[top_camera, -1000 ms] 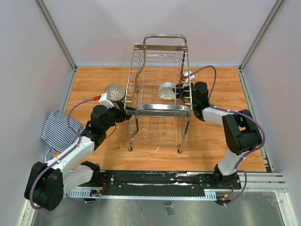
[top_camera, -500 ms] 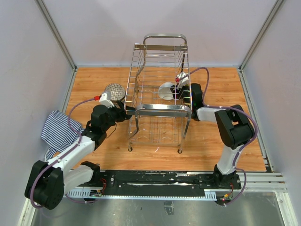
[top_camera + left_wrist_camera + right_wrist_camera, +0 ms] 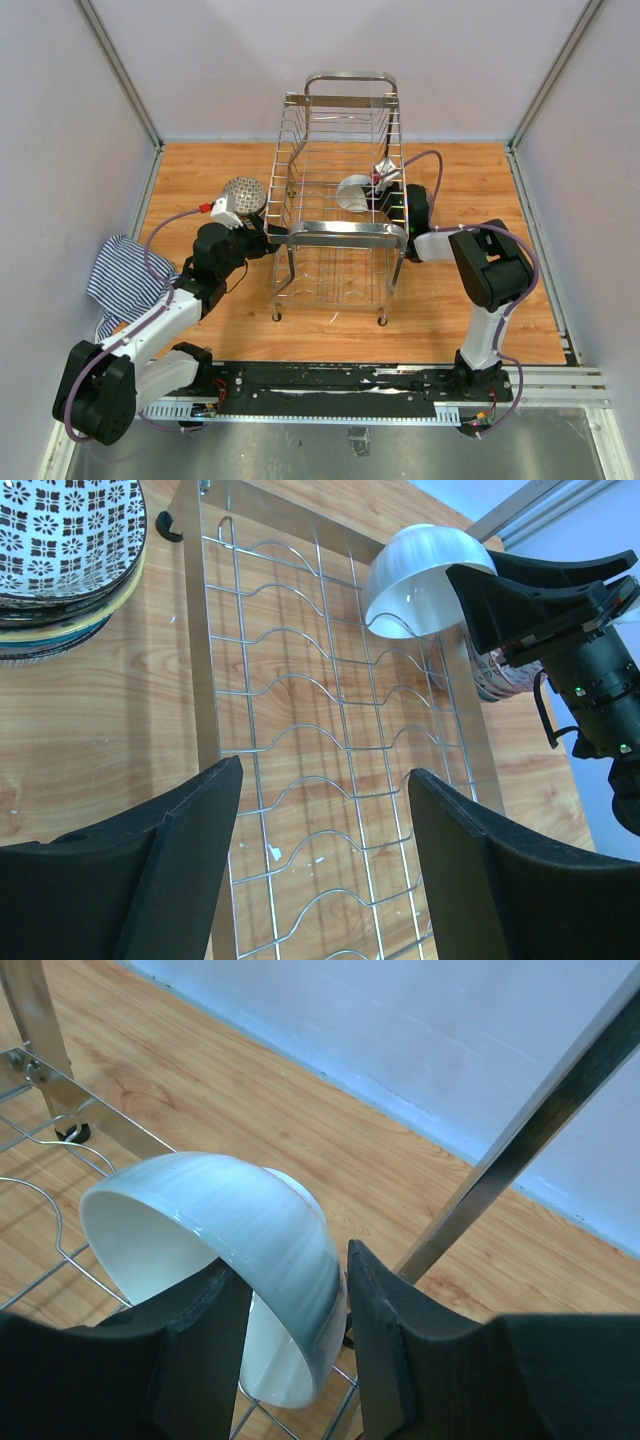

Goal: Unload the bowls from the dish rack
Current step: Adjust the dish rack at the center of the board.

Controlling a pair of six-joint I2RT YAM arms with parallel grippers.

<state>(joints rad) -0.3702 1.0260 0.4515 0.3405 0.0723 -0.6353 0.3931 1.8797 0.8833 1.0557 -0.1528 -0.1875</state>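
The wooden table [image 3: 200, 170] carries the chrome dish rack [image 3: 347, 232] in the middle, running from near to far. A striped cloth [image 3: 120, 275] lies bunched at the near left. Just left of the rack, on the bare wood, sits a stack of bowls [image 3: 244, 196] with dark patterns, already out, so most of the job looks done. From where I stand only one white bowl [image 3: 353, 192] remains in the rack, tipped on its side against the wires at the far right.

The right claw [image 3: 292, 1295] reaches in from the right with one finger inside that bowl and one outside, straddling its wall. I cannot tell whether it pinches yet. The left claw [image 3: 325, 820] hangs wide and empty above the rack's near left part. Lifting out that last bowl seems to be what is left.
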